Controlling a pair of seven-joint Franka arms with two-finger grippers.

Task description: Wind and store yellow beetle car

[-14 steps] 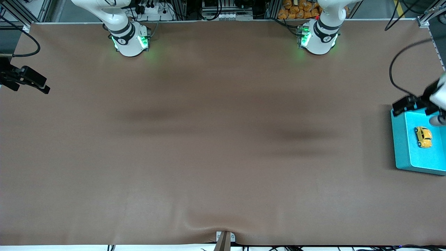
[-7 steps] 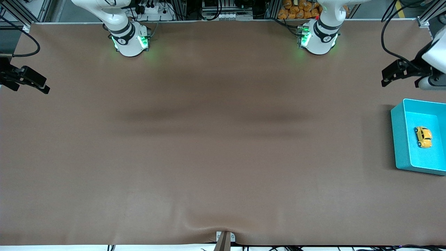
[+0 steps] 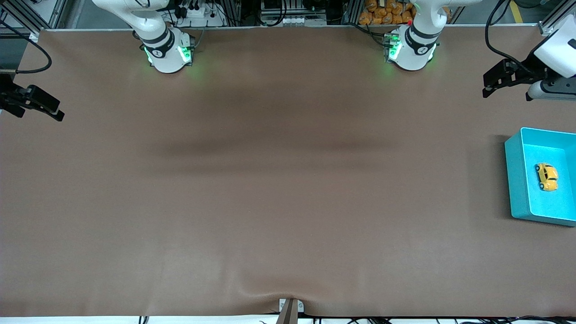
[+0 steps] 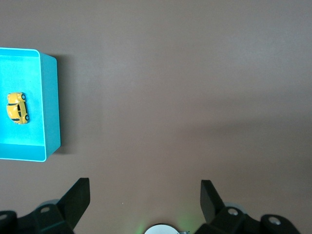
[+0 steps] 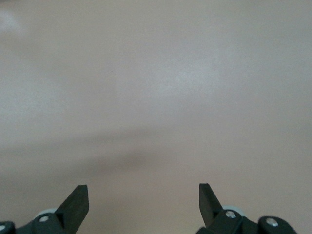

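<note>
Lifted away since a second ago, the left tool (image 3: 488,85) no longer hangs at the teal bin's (image 3: 517,180) rim; it is now over bare worktop (image 3: 288,189) at the left arm's end, apart from the bin. Its fingers (image 4: 78,197) are spread wide and hold nothing, with brown surface and part of a white robot base between them in the left wrist view. The bin sits on the worktop at that same end, and the yellow beetle car (image 3: 546,176) lies on its floor, about midway along, touching no wall and unmoved across the three front views. Over at the right arm's end of the worktop, the right tool (image 3: 49,110) waits where it was, its fingers (image 5: 75,200) likewise parted wide and gripping nothing.
</note>
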